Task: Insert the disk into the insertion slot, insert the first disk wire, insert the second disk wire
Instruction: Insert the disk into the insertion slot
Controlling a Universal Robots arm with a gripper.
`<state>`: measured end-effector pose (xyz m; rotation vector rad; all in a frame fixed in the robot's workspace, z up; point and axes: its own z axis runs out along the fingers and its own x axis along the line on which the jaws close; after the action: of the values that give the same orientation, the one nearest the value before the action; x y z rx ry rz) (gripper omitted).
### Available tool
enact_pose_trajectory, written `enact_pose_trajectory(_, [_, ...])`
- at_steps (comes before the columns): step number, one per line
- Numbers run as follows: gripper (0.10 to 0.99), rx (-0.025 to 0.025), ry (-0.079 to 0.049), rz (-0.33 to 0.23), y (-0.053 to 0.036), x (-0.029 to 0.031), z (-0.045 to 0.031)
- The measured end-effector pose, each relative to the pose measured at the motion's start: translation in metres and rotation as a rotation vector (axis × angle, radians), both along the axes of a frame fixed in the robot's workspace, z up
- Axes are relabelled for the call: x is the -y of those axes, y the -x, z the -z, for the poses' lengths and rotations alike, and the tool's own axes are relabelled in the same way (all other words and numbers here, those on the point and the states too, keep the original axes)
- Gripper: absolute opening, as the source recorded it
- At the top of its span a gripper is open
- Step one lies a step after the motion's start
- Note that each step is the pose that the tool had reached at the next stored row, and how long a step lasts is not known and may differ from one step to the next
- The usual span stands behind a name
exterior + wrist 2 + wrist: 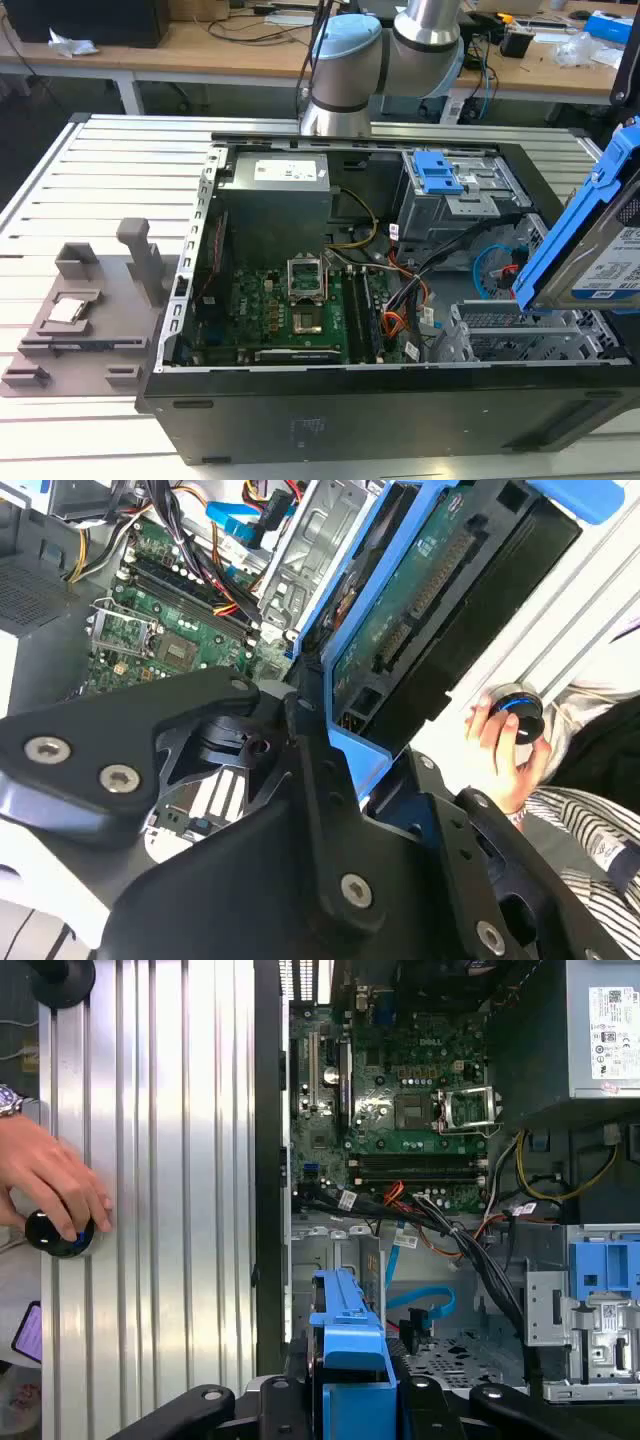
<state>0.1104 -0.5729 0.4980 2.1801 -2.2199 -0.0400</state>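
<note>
Grey moulded plastic, blocky and matt, makes up the fixture (85,320) near the exterior view's left edge of the ribbed aluminium table (100,170); it stands apart from the work, well clear of the arm (345,70). Next comes the black sheet-steel computer case (350,420), lying open-side up so its bays can be reached from above. Inside it are the green motherboard (290,310) and, toward the far wall, the boxy grey power supply (275,195). Further right stands the grey cage (455,195) with its blue latch, and a blue cable (490,270) lies loose on the case floor, joined to no drive that I can see. At the case's near right corner sits the insertion slot (510,340), silver perforated metal, its bay unfilled. Above it, at the exterior view's right edge, hangs the disk (600,240), tilted steeply, a flat silver slab in a glossy blue frame. In the second wrist view the gripper (350,755) is clenched on the frame's end, probably to leave the long sides free for the bay. A hand (55,1190) rests on a round black knob (60,1235) at the table's rim.
</note>
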Motion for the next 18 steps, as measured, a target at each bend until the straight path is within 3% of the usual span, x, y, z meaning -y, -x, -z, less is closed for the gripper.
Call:
enact_pose_trajectory(15, [0.369, 0.0000, 0.000, 0.000, 0.0146, -0.0001, 0.0243])
enact_pose_trajectory(18, [0.369, 0.0000, 0.000, 0.000, 0.0147, -0.0054, 0.0284])
